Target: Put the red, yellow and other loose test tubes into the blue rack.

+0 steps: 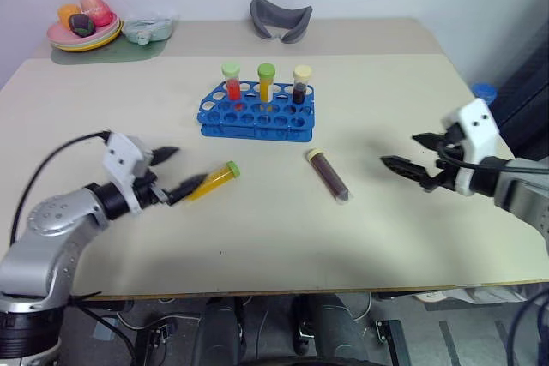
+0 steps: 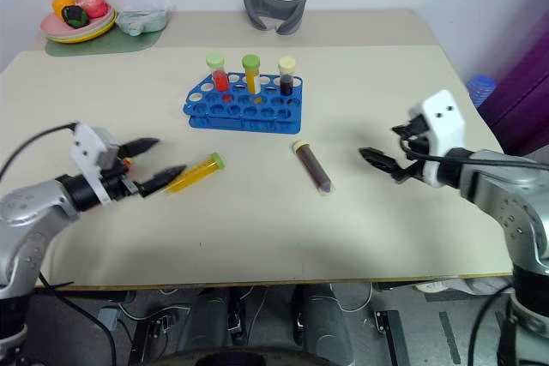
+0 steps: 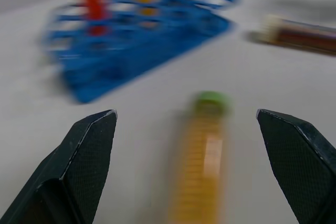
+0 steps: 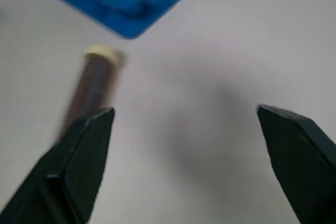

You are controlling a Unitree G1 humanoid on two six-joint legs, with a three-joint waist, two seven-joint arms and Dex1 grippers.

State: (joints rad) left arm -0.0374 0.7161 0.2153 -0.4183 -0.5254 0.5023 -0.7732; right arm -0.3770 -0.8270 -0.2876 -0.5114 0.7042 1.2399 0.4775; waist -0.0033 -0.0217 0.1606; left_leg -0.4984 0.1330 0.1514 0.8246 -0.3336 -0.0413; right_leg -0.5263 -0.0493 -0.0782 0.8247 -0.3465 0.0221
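The blue rack stands at mid-table. Three tubes stand upright in its back row: a red one, a yellow one and a dark one. A loose yellow tube with a green cap lies in front of the rack to the left. My left gripper is open just beside its bottom end, and in the left wrist view the tube lies between the spread fingers. A dark brown tube with a cream cap lies to the right. My right gripper hovers open to the right of it, apart from it.
At the table's back left stand a plate of toy fruit on a green mat and a clear container. A grey curved object lies at the back centre. A blue-capped item sits off the right edge.
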